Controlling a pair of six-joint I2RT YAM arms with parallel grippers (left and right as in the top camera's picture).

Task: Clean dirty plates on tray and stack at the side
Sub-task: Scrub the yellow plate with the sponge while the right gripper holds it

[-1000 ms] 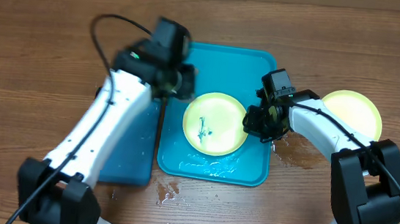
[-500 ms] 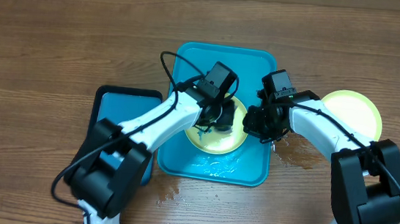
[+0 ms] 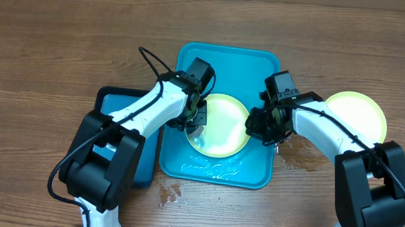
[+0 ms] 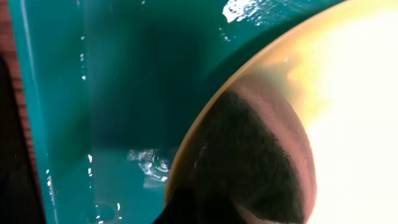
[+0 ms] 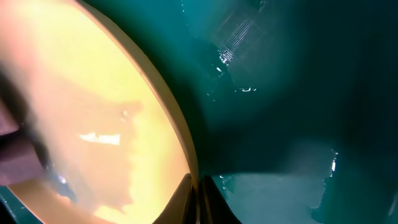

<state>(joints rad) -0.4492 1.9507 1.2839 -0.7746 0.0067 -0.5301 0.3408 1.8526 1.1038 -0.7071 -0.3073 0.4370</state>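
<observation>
The left arm bends in from the frame's lower left, and the left claw (image 3: pixel 193 118) clenches a dark sponge (image 4: pixel 249 162) against the left rim of the yellow-green plate (image 3: pixel 225 127), which lies in the turquoise tray (image 3: pixel 230 62) at centre. The right arm arcs in from the lower right; the right claw (image 3: pixel 258 126) pinches that plate's right rim.

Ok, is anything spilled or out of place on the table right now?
Yes, water is on the bare wood tabletop: a small puddle just off the turquoise tray's front left corner, and a wet patch beside its right edge. Nothing else stands out.
</observation>
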